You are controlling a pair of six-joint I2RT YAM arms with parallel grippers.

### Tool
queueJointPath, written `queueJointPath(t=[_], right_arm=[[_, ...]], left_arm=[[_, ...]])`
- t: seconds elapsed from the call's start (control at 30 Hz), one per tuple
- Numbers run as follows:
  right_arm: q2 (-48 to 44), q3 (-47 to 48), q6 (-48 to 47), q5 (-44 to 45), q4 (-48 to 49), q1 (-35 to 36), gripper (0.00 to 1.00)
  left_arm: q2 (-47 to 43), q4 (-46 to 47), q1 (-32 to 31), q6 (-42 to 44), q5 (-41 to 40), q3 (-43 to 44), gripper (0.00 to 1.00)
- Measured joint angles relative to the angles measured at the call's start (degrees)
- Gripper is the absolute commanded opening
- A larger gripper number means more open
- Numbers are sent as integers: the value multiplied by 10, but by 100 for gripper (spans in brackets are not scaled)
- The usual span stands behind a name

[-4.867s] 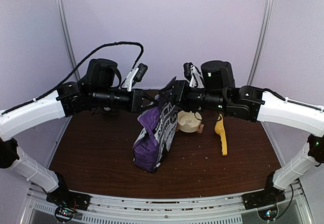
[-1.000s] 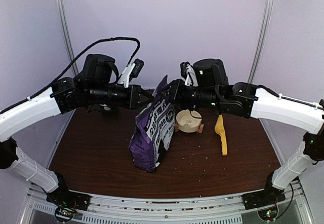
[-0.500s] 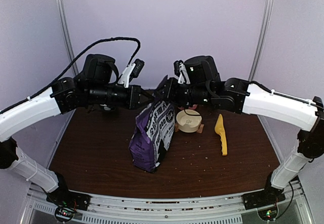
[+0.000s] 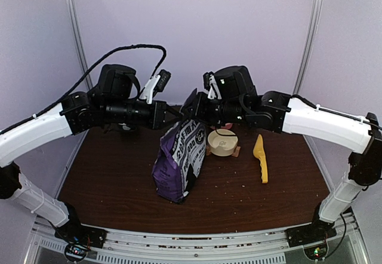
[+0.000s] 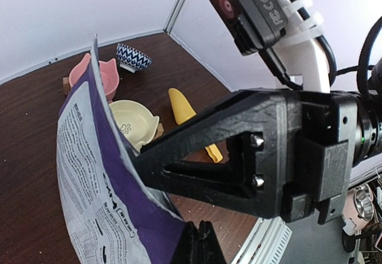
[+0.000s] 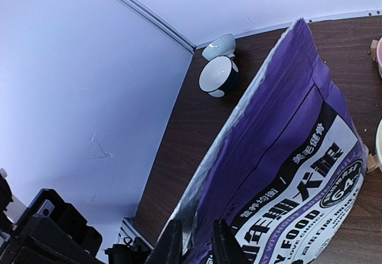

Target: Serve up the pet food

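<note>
The purple pet food bag [image 4: 179, 162] with its white label stands upright in the middle of the brown table [image 4: 107, 180]. My left gripper [image 4: 176, 116] is shut on the bag's top edge; in the left wrist view its fingertips [image 5: 200, 243] pinch the purple film [image 5: 101, 186]. My right gripper [image 4: 190, 105] is at the bag's top from the other side. In the right wrist view its fingers [image 6: 173, 246] stand a little apart, astride the bag's silver-lined top edge [image 6: 268, 138]. No kibble heap shows; the pellets are hidden in the bag.
A cream bowl [image 4: 222, 142] and a yellow scoop [image 4: 261, 156] lie right of the bag. A pink bowl [image 5: 107, 76] and a blue patterned bowl [image 5: 132, 56] stand behind. A dark bowl [image 6: 218, 76] and a pale blue bowl [image 6: 219, 44] sit far left. Crumbs dot the table.
My right gripper has moved left along the bag's top, closer to the left gripper. The bag stands more upright than some seconds ago. The left arm has hardly moved.
</note>
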Motion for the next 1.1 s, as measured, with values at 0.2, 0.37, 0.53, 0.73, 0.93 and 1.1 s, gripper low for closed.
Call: queueJointPath(t=[0.2,0.37,0.53,0.73,0.93,1.1], right_arm=[[2,0,-4,0,9,0,0],[5,0,-11,-3,14,0,0],[8,-5,-17,-8,30,0,0],[8,-11,-33,-4,43,3,0],[8,-12,-47,3,43,7,0],[10,-11,-57,3,44,7,0]], left_arm=[[0,2,0,4,1,-1,0],[0,4,0,4,-3,-4,0],[-13,-9,-5,4,-57,-5,0],[-29,-53,-9,4,-130,-4,0],[-23,-86,-9,4,-155,11,20],[-2,-91,-9,3,-153,45,50]])
